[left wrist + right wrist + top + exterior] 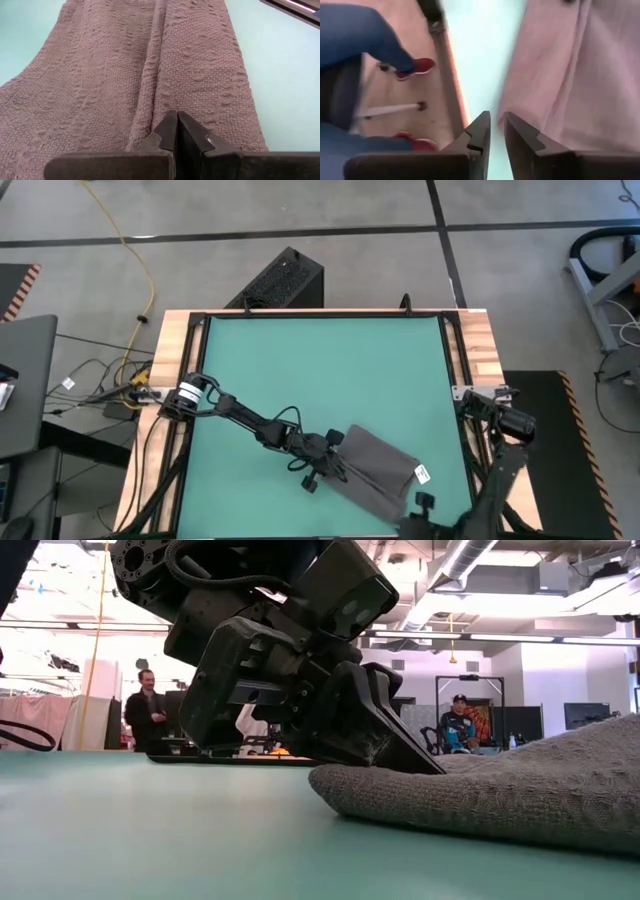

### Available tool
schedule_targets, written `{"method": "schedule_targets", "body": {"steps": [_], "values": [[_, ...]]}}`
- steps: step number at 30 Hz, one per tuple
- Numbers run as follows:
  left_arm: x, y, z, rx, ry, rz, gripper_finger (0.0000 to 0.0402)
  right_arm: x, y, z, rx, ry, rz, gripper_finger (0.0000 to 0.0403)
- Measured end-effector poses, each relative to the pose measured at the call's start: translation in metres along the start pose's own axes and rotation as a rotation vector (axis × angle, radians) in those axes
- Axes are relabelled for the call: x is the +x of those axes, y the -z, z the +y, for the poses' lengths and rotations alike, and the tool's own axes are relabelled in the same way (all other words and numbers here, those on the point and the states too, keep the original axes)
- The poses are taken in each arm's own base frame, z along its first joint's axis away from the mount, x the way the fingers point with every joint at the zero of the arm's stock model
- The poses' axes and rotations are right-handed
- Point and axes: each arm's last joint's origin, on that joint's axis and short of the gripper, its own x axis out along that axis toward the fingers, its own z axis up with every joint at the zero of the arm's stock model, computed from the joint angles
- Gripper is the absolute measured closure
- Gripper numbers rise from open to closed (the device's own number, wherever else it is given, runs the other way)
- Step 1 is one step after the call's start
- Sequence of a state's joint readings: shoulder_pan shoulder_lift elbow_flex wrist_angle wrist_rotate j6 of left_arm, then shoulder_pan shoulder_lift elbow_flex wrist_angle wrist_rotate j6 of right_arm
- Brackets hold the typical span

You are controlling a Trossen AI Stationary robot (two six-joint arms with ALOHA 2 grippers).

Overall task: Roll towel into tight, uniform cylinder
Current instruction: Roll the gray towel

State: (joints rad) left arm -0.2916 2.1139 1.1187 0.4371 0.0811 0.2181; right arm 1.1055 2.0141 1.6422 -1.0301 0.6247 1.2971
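Note:
The dark grey towel [375, 470] lies flat and slantwise on the green mat [320, 370], near the front right, with its white tag [422, 474] at its right end. A lengthwise crease [150, 85] runs along it. My left gripper [338, 465] is shut at the towel's left end. My right gripper [425, 502] hovers just off the towel's right end, near the tag. Its fingers [497, 117] stand slightly apart with nothing between them, and the towel's edge [570, 75] lies beside them. My left gripper rests its shut fingertips [177, 120] on top of the towel's left end [165, 100], beside the lengthwise crease. The fingers slant down from the table's left and lie along the towel. No cloth shows between them. The towel lies flat on the mat [480, 790].
A black box [285, 280] stands beyond the table's far edge. Black rails [480, 350] border the mat. A person's legs in blue trousers and red shoes [415, 65] stand just off the table near my right gripper. People [148, 705] show in the room behind.

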Motion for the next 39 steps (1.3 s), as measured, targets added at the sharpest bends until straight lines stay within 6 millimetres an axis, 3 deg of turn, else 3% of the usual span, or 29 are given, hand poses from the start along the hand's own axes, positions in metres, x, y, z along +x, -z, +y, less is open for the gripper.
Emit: {"method": "schedule_targets", "body": {"steps": [4, 7, 17, 23, 28, 34, 39], "values": [[0.000, 0.000, 0.000, -0.007, -0.001, -0.001, 0.0401, 0.018, -0.025, -0.007, -0.086, 0.028, -0.010, 0.0304], [0.000, 0.000, 0.000, -0.019, 0.000, 0.001, 0.0401, 0.023, -0.028, -0.011, -0.132, 0.054, -0.001, 0.0302], [0.000, 0.000, 0.000, -0.013, -0.001, 0.002, 0.0401, 0.027, 0.011, -0.013, 0.023, 0.064, 0.013, 0.0302], [0.000, 0.000, 0.000, -0.021, -0.001, 0.002, 0.0401, 0.051, 0.040, -0.025, 0.127, 0.070, 0.079, 0.0302], [0.000, 0.000, 0.000, -0.030, 0.000, 0.002, 0.0401, 0.066, 0.050, -0.030, 0.174, 0.018, 0.081, 0.0302], [0.000, 0.000, 0.000, -0.032, 0.003, 0.002, 0.0401, 0.061, 0.053, -0.028, 0.111, 0.008, 0.061, 0.0302], [0.000, 0.000, 0.000, -0.039, 0.011, 0.003, 0.0401, 0.037, 0.038, -0.021, 0.069, 0.007, 0.076, 0.0302]]}}
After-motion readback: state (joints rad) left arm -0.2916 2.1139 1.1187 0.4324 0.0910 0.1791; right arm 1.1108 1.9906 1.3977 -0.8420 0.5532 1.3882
